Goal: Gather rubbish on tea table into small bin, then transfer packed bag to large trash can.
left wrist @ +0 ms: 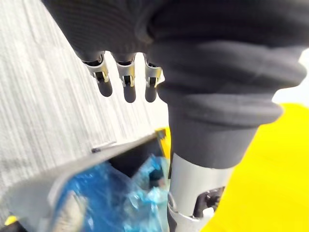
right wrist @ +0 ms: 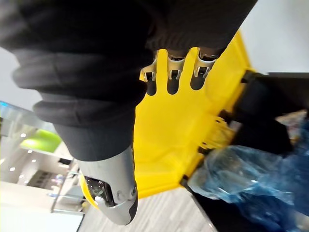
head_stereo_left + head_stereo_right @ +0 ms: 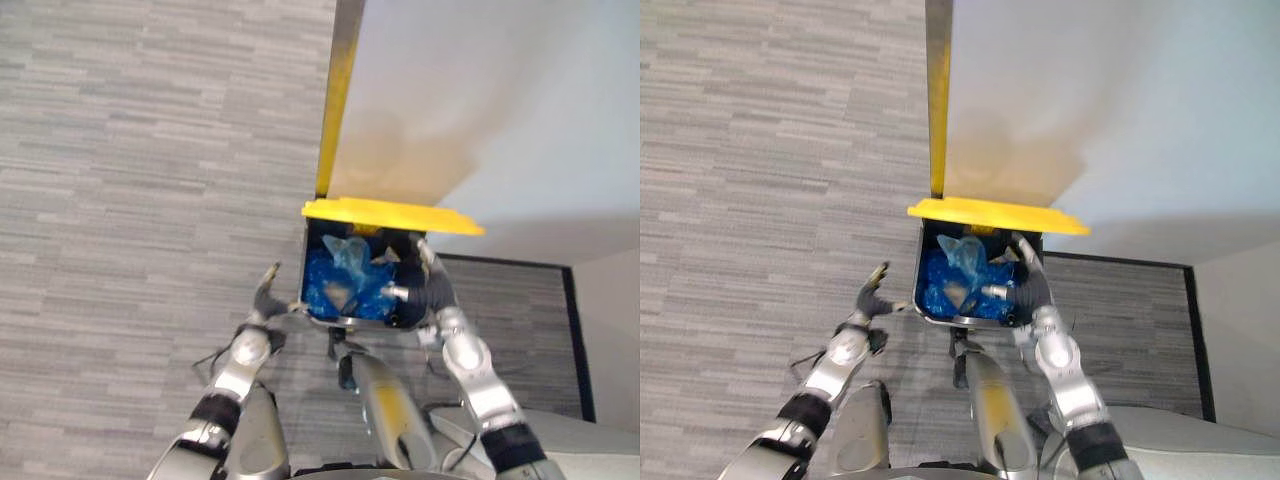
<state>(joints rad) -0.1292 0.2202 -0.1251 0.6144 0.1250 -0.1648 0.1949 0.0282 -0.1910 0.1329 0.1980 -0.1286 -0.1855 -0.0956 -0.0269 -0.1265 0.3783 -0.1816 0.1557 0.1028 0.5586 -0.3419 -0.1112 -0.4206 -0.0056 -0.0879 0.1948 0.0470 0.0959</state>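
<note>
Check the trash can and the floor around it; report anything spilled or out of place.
Nothing stands out. The blue bag lies inside the trash can, whose yellow lid stands raised. The carpet beside it shows no spilled rubbish. The left hand is open beside the can, the right hand open over its right rim.

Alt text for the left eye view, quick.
A dark large trash can with its yellow lid raised holds a crumpled blue plastic bag. The right hand is over its right rim; the left hand hovers open beside it above grey carpet.
</note>
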